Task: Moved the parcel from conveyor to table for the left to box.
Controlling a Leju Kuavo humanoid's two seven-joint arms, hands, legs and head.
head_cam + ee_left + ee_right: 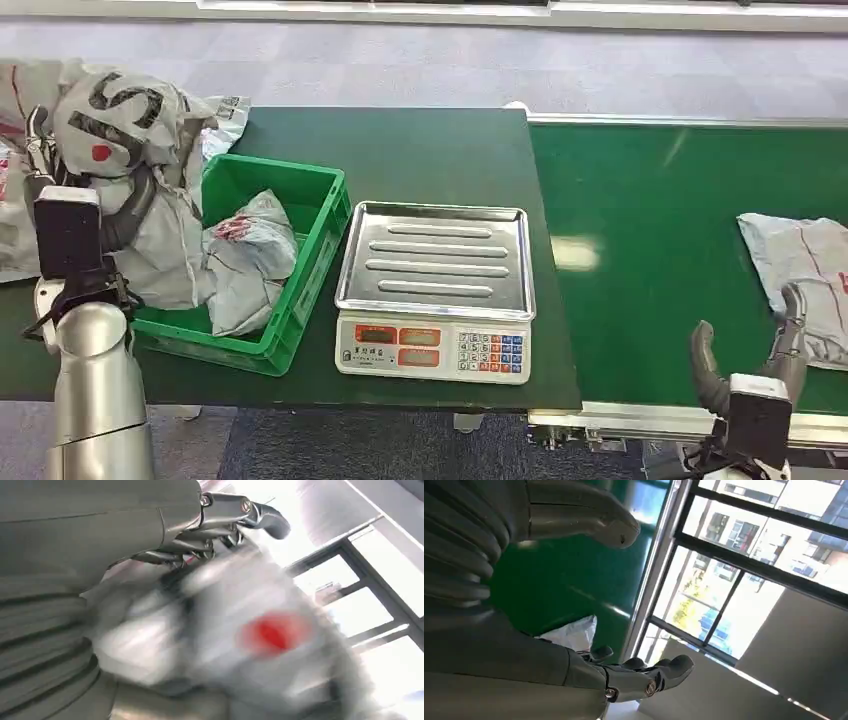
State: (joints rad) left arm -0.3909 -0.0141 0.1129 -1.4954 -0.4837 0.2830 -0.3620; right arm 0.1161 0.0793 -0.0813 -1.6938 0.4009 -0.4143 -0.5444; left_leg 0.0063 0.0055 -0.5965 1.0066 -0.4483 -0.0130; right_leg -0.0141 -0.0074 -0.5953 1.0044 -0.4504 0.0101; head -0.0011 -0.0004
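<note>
Dark green surface point(420, 150) is sitting beside the green conveyor point(650, 230), grey floor behind. My left hand point(85, 190) is gripping a crumpled grey parcel point(125, 125), fingers point(220, 535) closed around it, lifted just beside the green box point(300, 290), which is holding another grey bag point(250, 250). A scale point(435, 290) is standing between the two hands. My right hand point(750, 365) is hovering spread and empty, fingers point(664, 672) touching nothing, next parcel on the conveyor point(800, 265) lying just beyond them.
</note>
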